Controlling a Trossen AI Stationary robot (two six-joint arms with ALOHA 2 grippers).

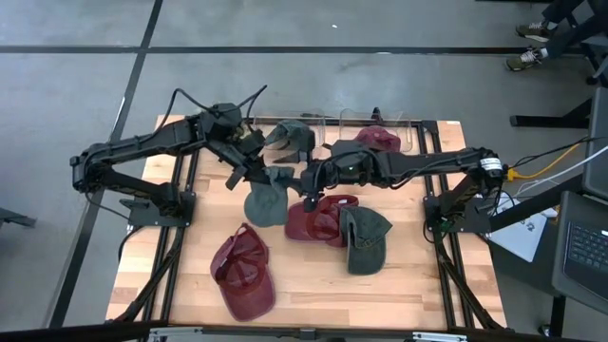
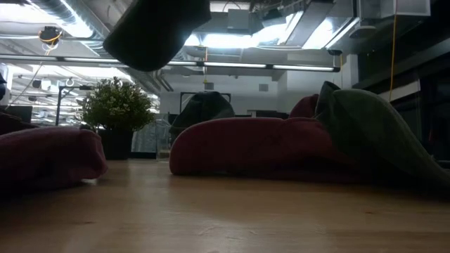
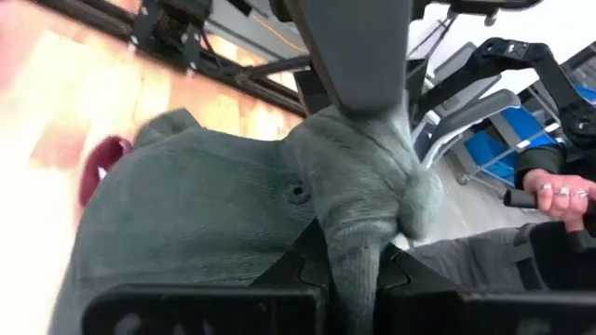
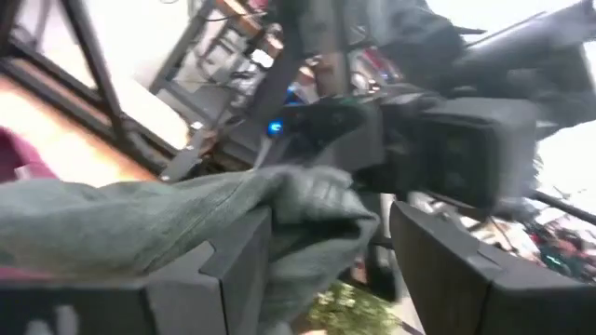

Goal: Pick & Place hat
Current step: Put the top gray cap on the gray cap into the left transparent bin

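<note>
A grey-green hat (image 1: pixel 269 198) hangs lifted above the table's middle; in the low view it is the dark shape (image 2: pixel 156 29) at the top. My left gripper (image 1: pixel 249 173) is shut on it from the left. My right gripper (image 1: pixel 309 182) stands open at the hat's right side, with a bunched part of the hat (image 4: pixel 312 219) between its fingers. In the left wrist view the hat (image 3: pixel 214 214) fills much of the frame, and the right arm's finger (image 3: pixel 358 56) stands over it. My left gripper pinches a bunched fold of the hat's crown (image 3: pixel 356 244) between its two fingers, several layers together. The hat is lifted clear of the table and hangs below and beside the fingers. My right gripper touches the hat with one finger (image 4: pixel 233 270), over which the cloth lies; a gap shows beside the other finger (image 4: pixel 447 270).
A maroon hat (image 1: pixel 318 218) and a green hat (image 1: pixel 366 239) lie on the table under and right of the grippers, another maroon hat (image 1: pixel 244 274) near the front left. A green hat (image 1: pixel 291 138) and a maroon hat (image 1: pixel 378 140) sit at the far rack. A person's hand (image 3: pixel 559 195) shows beyond the table.
</note>
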